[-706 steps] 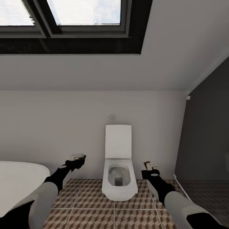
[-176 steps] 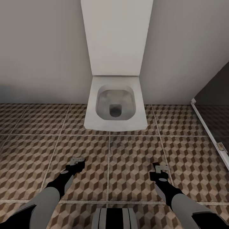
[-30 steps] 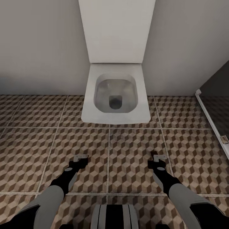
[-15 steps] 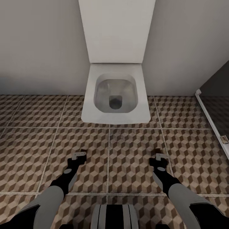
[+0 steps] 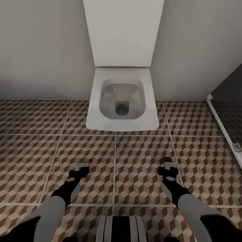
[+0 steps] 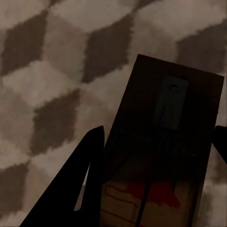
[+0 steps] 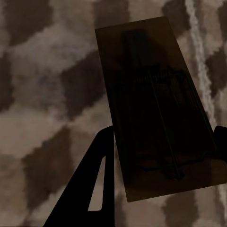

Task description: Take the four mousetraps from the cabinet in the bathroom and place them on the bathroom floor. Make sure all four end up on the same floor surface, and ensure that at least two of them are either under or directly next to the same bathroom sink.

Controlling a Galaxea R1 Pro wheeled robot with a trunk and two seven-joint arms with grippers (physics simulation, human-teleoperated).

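In the head view both arms reach down to the cube-patterned bathroom floor in front of a toilet. My left gripper is shut on a mousetrap, a flat board with a dark wire spring and a red mark, its fingers against the long edges. A second mousetrap sits the same way in my right gripper. Each trap hangs just over the tiles, in shadow. I cannot tell whether either one touches the floor. The cabinet and the bathroom sink are out of view.
A white toilet with its lid up stands against the grey wall straight ahead, just beyond both grippers. A dark partition with a white bottom rail runs along the right. My own base shows at the bottom middle.
Over the last second my left gripper tilted and shifted a little while the right one hardly moved, both still holding the traps. The view itself has not shifted.
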